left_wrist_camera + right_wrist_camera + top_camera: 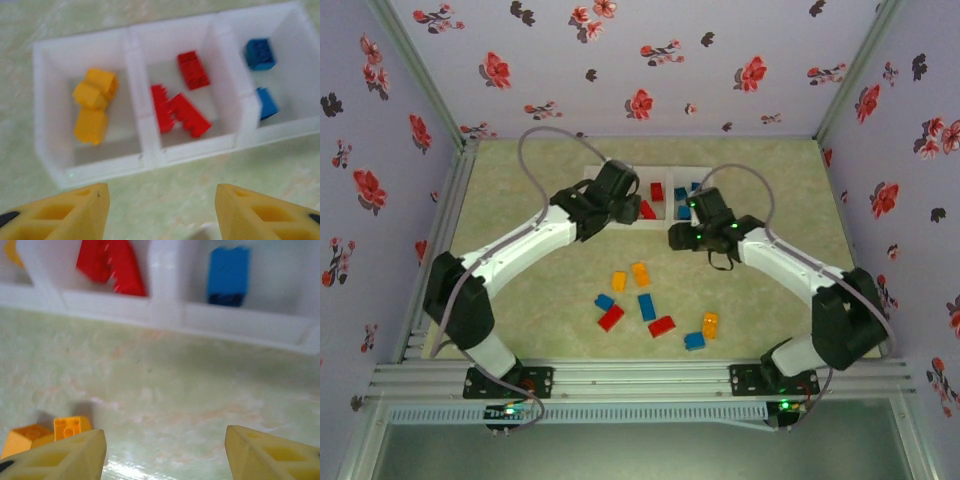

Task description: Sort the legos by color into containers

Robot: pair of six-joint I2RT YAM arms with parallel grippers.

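— Eight legos lie loose on the desk, between the arm bases and the bins: three orange-yellow, three blue, two red. How do the tools stand?

— The left tool hovers just in front of the containers, fingers moderately parted, nothing between them. The right tool hangs low over bare desk before the same row, likewise part open and empty. Two loose orange-yellow pieces sit beside the finger at the left of that wrist view.

— And the bins?

— From the left wrist: orange-yellow bricks in the left compartment, red bricks in the middle, two blue bricks in the right. No colour appears mixed. I would call the sort roughly half done.

— So the step in hand is a fetch?

— I judge so: an empty tool goes to the loose cluster. To do it well, choose a brick with room around it; the red brick low in the group seems to have some. Come straight down with the fingers astride its narrow sides, and close only once the tips are level with it. The bricks are small against the fingers, so a skewed approach would likely nudge a neighbour or tip the piece. Release only when it is squarely over the matching compartment.
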